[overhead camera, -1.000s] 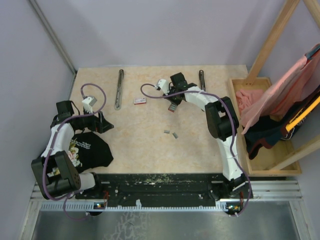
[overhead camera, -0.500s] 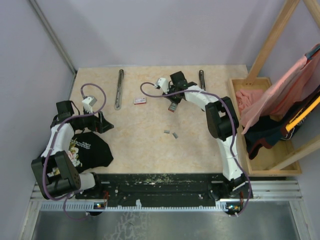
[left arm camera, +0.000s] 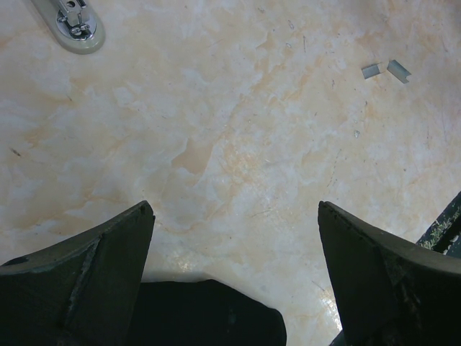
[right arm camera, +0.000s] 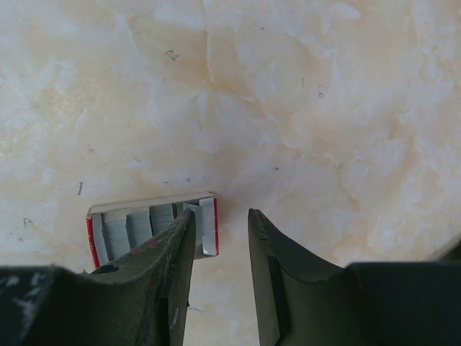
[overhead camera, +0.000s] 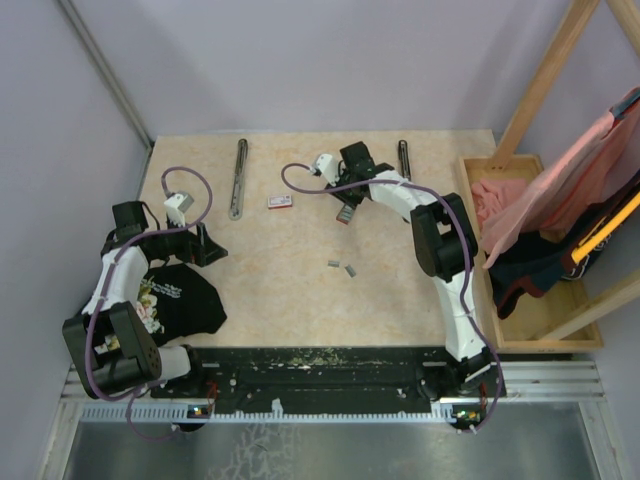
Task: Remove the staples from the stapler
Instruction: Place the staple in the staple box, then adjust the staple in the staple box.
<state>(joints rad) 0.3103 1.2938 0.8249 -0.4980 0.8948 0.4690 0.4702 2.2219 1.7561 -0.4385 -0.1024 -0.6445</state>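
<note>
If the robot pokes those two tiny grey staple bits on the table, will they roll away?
Probably not: the staples look flat-sided, so they would likely slide on the smooth table. They look tiny and thin, so probably very light and fiddly to pinch.

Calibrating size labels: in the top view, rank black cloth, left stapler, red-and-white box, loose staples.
1. black cloth
2. left stapler
3. red-and-white box
4. staples; the two strips look alike.
</note>
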